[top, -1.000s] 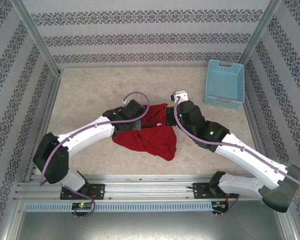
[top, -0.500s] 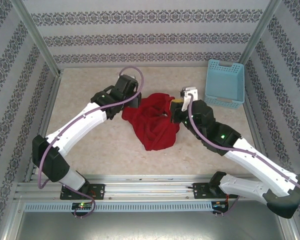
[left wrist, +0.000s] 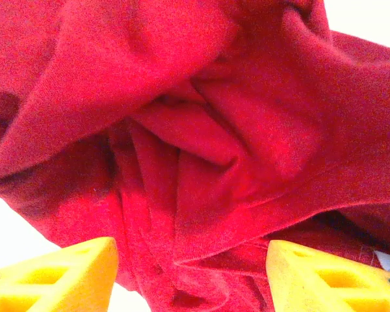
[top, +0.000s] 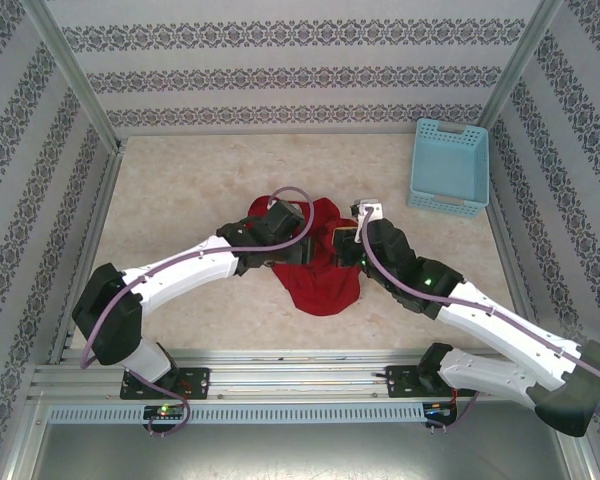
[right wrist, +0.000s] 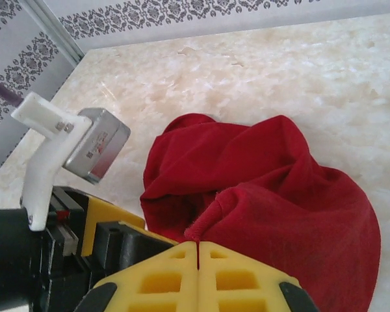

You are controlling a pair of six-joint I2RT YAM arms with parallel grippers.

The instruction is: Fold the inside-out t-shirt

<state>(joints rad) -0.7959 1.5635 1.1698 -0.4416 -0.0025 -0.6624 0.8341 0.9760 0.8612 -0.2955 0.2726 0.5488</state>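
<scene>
Fingers point(right wrist: 159, 283) of the right gripper point(right wrist: 198, 257) pinch the t-shirt point(top: 325, 280) at its three o'clock; the left gripper point(left wrist: 192, 279) gapes at nine. Bunched mid-table point(top: 180, 200), it likely needs spreading first, so the left should take an edge.

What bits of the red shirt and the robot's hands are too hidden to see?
- Top view: both arms cover the t-shirt's top; sleeves, collar hidden.
- Left wrist view: bottom edge cuts off the left gripper's fingers.
- Right wrist view: right gripper covers the cloth it pinches.
</scene>
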